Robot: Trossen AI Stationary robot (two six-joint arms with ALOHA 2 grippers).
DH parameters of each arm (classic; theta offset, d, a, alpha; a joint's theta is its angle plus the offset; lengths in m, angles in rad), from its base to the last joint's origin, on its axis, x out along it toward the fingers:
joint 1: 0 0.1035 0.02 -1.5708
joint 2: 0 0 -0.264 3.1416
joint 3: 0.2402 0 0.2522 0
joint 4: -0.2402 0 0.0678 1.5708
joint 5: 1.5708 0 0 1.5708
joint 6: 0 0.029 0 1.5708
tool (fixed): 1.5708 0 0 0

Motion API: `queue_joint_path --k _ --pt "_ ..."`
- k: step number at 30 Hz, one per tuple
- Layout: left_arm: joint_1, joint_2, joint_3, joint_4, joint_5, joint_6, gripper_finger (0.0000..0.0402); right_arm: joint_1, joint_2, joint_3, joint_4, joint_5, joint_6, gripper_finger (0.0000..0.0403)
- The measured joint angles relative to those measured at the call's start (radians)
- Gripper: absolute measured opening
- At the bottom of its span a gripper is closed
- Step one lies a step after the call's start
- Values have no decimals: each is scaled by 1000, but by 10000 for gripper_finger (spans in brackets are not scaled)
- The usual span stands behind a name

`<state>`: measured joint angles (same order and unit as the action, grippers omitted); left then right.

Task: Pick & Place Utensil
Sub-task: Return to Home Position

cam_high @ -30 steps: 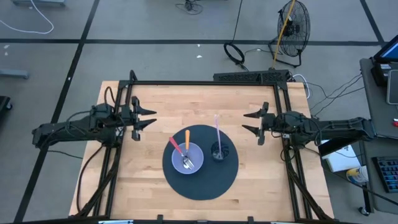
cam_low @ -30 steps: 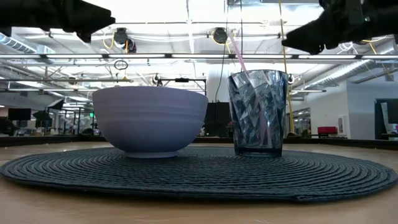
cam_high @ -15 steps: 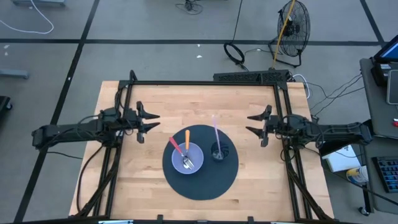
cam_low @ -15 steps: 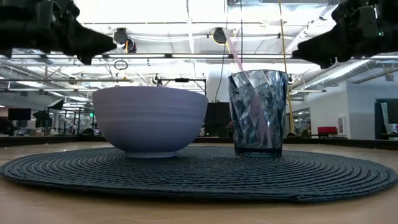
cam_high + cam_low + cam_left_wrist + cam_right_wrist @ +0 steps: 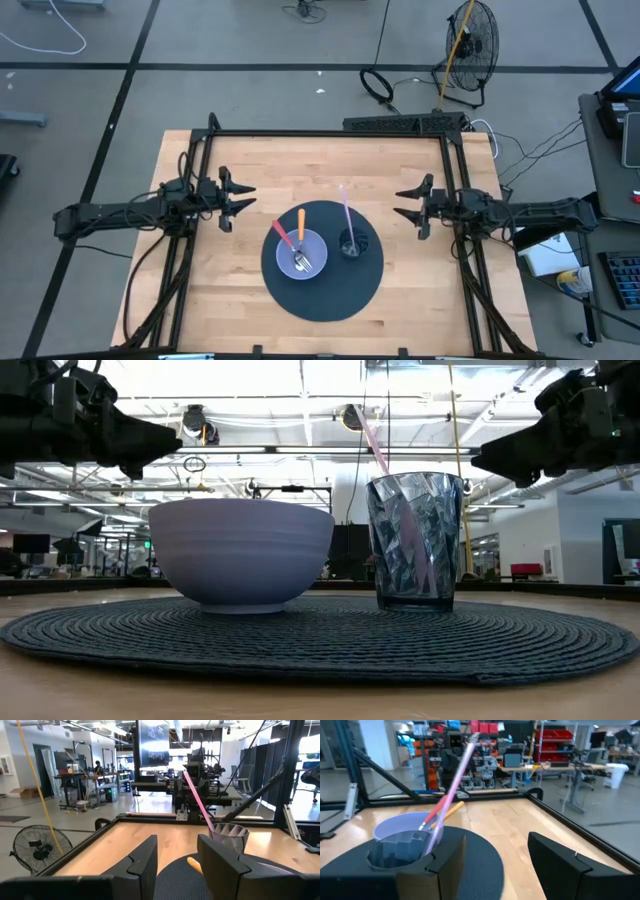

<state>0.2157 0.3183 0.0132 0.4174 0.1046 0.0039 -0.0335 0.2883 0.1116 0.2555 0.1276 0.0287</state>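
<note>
Pink straw (image 5: 346,211) in blue cup (image 5: 350,243); left gripper (image 5: 243,198), right gripper (image 5: 401,203) empty, fingers apart. Homing step: tuck 2 arms back.

Bright, even overhead light — blown-out ceiling (image 5: 250,380) glare, soft shadows

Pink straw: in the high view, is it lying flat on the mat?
No, the pink straw stands tilted inside the blue cup, which sits on the dark mat.
</note>
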Motion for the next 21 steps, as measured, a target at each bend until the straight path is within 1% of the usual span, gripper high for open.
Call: queue_joint_path --k 5,12,18,21 --pt "0 0 1 -2 0 5 145 0 -20 -56 81 -16 -3 210" --pt "0 -6 2 -27 1 17 145 0 -54 -72 60 -24 -1 210" --pt "-1 -106 2 -54 1 36 145 0 -130 -73 10 -24 -14 210" --pt "-16 -169 3 -110 -6 38 145 0 -176 -73 -39 -24 -14 210"
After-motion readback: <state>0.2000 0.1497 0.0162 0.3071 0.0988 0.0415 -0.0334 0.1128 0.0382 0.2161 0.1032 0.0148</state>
